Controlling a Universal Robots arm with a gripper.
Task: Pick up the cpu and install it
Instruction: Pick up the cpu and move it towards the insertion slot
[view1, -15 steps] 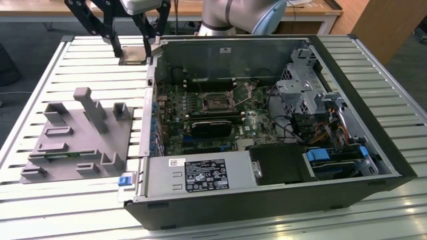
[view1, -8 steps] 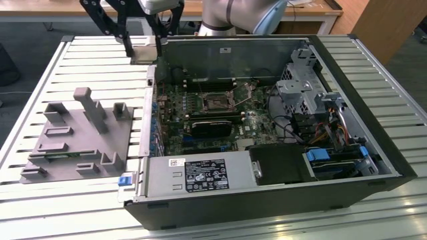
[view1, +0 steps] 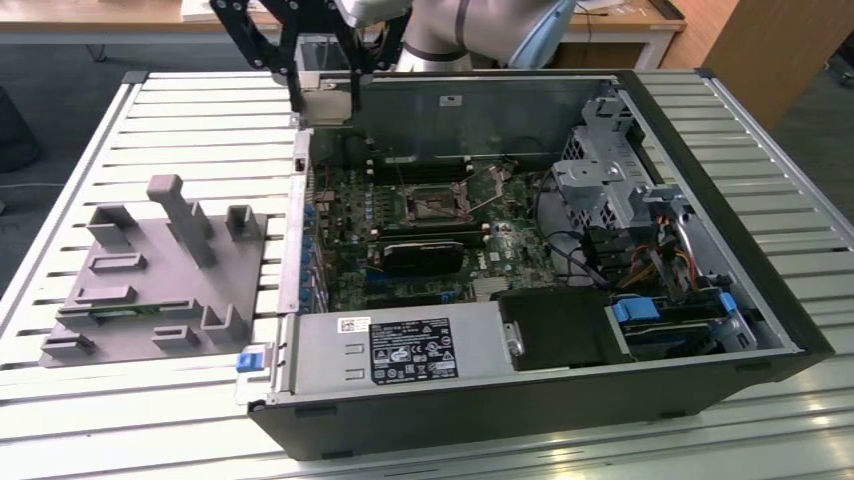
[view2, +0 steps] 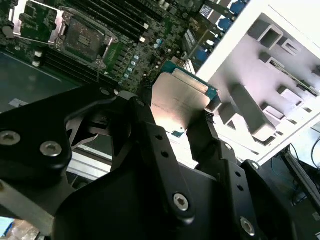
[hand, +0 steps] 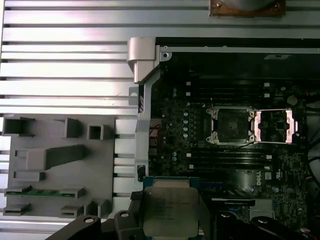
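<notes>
The jaws are clenched on the cpu (view2: 180, 102), a black finger (view2: 159, 150) pressing on each of two opposite edges. The chip's silver top and green rim show in both wrist views. In the exterior view the jaws hang above the tabletop (view1: 200, 110) towards its far edge, over the far-left corner of the case (view1: 747, 330), so the cpu is up in the air and well clear of the board. On the exterior view's left, near the tabletop's left edge, lies a grey fixture (view1: 160, 270) of blocks and slots. A green memory stick (hand: 40, 192) sits in one of its slots. Just beside it, filling the middle and right of the tabletop, the case lies on its side with the motherboard (view1: 400, 215) exposed. The socket (hand: 230, 125) at the middle of the board stands open, its shiny load plate (hand: 274, 125) swung aside. Near the tabletop's front edge sits the grey power supply (view1: 400, 350), and the drive bays (view1: 607, 170) are at the case's right end.
</notes>
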